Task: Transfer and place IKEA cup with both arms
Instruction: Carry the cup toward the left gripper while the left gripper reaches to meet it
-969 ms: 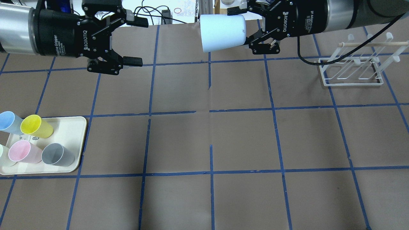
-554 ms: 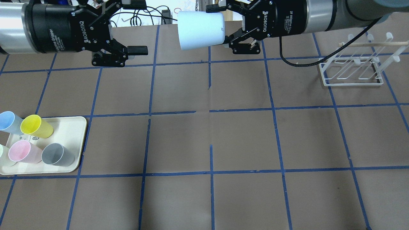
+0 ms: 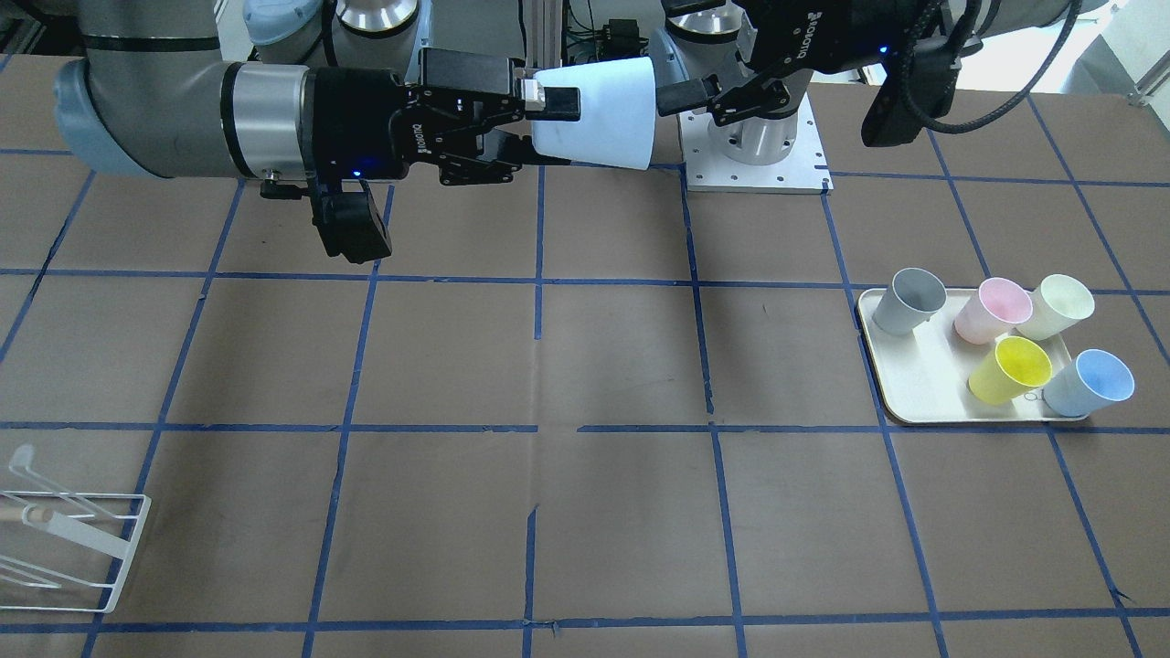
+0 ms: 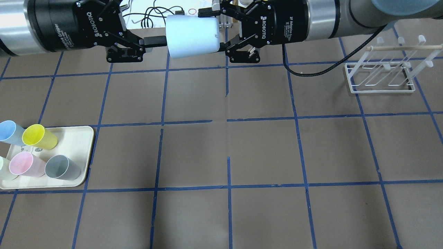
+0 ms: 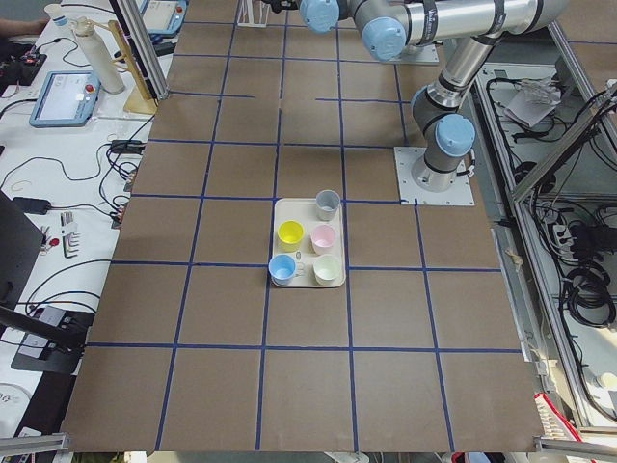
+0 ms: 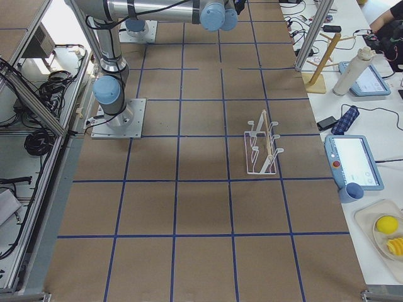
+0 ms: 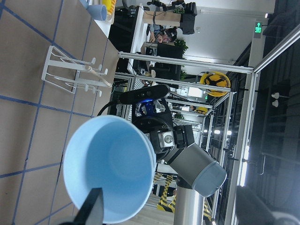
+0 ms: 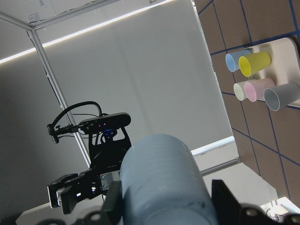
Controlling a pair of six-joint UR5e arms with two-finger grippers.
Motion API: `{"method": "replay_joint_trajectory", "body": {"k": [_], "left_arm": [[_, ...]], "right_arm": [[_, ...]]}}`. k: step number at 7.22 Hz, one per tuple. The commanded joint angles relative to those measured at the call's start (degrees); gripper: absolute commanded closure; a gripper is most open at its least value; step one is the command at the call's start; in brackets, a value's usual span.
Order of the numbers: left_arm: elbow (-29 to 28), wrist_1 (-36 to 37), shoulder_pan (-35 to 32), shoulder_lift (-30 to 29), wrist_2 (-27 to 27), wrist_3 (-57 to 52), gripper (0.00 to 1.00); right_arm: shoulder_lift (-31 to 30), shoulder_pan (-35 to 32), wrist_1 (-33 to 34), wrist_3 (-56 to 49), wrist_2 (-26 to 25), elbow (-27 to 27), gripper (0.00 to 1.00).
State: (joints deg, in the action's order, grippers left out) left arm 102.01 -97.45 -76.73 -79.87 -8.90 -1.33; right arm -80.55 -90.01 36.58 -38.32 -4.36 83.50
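The pale blue IKEA cup (image 4: 192, 36) lies on its side in the air over the table's far edge. My right gripper (image 4: 213, 29) is shut on its narrow base end. The cup's mouth points at my left gripper (image 4: 161, 17), which is open. One left finger (image 4: 154, 41) reaches the cup's rim, and the other is out of the overhead view. The left wrist view looks into the cup's mouth (image 7: 110, 168), with one finger (image 7: 91, 211) at the rim. In the front view the cup (image 3: 599, 114) sits between both grippers. A second pale blue cup (image 4: 8, 131) stands on the tray.
A cream tray (image 4: 79, 138) at the near left holds yellow (image 4: 38, 136), pink (image 4: 24, 164), grey (image 4: 62, 167) and pale cream cups. A white wire rack (image 4: 380, 72) with a wooden rod stands at the far right. Brown paper with a blue tape grid covers the table.
My right gripper has carried the cup leftward. My left gripper has moved toward the far edge and slightly right. The cup's rim now meets the left gripper's finger.
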Motion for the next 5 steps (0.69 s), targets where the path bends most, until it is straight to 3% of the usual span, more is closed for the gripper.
{"method": "replay_joint_trajectory", "body": {"k": [1,2,4,5], "left_arm": [[1.16,0.25,-0.79,0.33,0.11,0.01,0.18],[1.69,0.25,-0.79,0.5,0.11,0.01,0.29],[1.96,0.07,-0.79,0.94,-0.67,0.44,0.96],[1.96,-0.02,-0.79,1.03,-0.77,0.45,1.0]], "right_arm": [[0.04,-0.78,0.07,0.0,0.31,0.0,0.65],[0.04,-1.74,0.25,0.0,0.31,0.0,0.64],[0.22,-2.1,0.25,0.0,0.31,0.0,0.61],[0.22,-2.1,0.25,0.09,0.31,0.0,0.6]]}}
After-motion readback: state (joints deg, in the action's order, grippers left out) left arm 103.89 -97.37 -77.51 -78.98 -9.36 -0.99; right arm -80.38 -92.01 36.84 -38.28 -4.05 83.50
